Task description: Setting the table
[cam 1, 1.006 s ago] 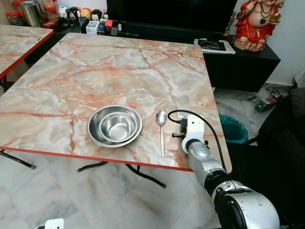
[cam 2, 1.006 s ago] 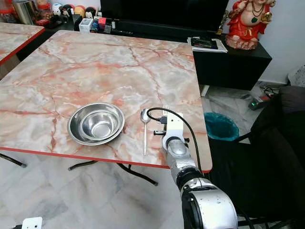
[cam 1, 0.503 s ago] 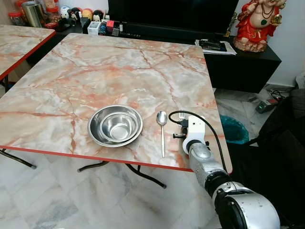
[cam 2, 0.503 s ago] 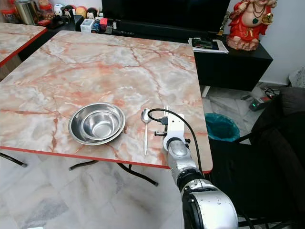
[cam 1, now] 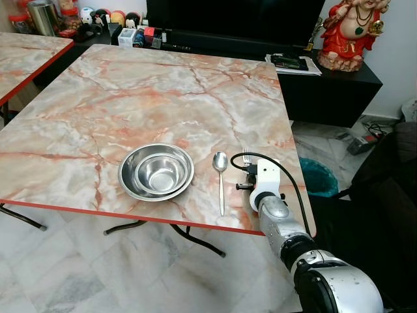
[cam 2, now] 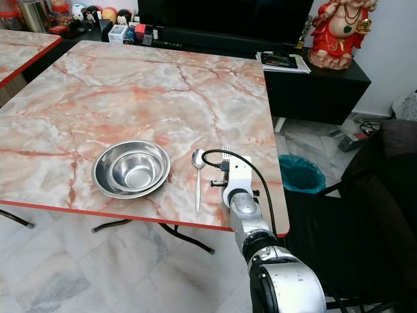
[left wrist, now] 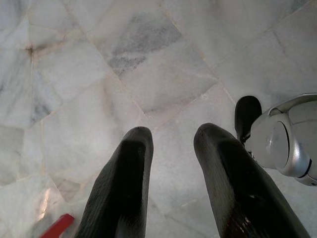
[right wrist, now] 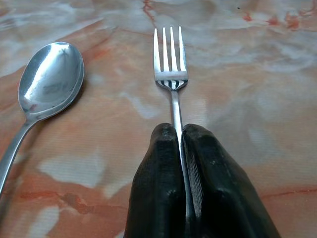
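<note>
near the front edge of the marble worktop (cam 1: 163, 98), a steel bowl (cam 1: 156, 171) sits as the centre of a place setting; it appears to be two bowls nested. just to the right of the bowl lies a spoon (cam 1: 221, 178), handle toward the front edge, bowl end away from it. right of the spoon, a fork (right wrist: 171, 74) lies parallel to it, tines pointing away from the front edge. the right tool (right wrist: 180, 144) is clamped shut on the fork's handle, low over the worktop, and the fork appears to rest flat on the surface. the left tool (left wrist: 173, 148) hangs idle over the tiled floor (left wrist: 99, 74), fingers parted and holding nothing. judged stage: bowl and spoon placed, fork positioned beside the spoon but not yet released; what remains is to let go of the fork and draw the arm back.
</note>
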Available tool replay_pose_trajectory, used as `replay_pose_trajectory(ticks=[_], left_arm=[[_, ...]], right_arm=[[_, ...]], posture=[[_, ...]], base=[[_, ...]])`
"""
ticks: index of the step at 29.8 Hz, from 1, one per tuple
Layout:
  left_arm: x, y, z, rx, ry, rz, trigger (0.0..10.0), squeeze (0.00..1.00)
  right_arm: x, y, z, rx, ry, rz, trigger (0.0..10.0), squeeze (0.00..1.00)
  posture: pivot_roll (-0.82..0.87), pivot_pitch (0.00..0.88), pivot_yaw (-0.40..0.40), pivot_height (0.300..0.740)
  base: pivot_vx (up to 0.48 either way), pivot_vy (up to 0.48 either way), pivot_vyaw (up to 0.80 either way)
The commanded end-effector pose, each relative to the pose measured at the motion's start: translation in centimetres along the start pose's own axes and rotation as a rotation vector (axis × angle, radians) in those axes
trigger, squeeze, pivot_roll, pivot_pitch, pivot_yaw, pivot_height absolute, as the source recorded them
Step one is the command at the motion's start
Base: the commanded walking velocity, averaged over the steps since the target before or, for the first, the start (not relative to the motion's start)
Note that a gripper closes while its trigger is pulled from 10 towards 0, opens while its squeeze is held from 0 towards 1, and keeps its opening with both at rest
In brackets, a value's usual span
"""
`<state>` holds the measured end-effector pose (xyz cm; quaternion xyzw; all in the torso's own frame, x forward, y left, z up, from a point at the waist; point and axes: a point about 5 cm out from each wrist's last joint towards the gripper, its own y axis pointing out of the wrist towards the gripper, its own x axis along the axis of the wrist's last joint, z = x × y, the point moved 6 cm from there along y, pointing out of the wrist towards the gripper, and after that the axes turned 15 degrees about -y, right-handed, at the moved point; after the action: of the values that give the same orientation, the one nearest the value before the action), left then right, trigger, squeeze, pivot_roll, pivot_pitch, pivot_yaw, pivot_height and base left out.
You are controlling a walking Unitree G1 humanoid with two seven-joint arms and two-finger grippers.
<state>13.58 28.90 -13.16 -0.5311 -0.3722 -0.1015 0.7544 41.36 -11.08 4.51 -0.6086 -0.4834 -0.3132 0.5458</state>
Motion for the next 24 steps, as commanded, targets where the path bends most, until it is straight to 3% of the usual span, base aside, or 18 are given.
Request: replay_pose_trajectory(ticks=[1,18,24], left_arm=[[-1.0,-0.2,0.1,0.001,-0.004,0.034,10.0,0.0],[-1.1,-0.2,-0.3,-0.003,-0.002,0.049,10.0,0.0],[-0.7,0.0,-0.5,-0.006,0.0,0.048,10.0,0.0]], right_arm=[[-3.5,-0.6,0.9,0.037,0.002,0.118,10.0,1.0],[-2.5,-0.4,0.5,0.024,0.018,0.081,10.0,1.0],[-0.6,-0.1,0.2,0.015,0.038,0.01,10.0,1.0]], posture=[[0.16,0.122,-0.09,0.74],[0.15,0.109,-0.091,0.74],[0.14,0.094,-0.085,0.74]], base=[[0.0,0.0,0.0],[0.0,0.0,0.0],[0.0,0.0,0.0]])
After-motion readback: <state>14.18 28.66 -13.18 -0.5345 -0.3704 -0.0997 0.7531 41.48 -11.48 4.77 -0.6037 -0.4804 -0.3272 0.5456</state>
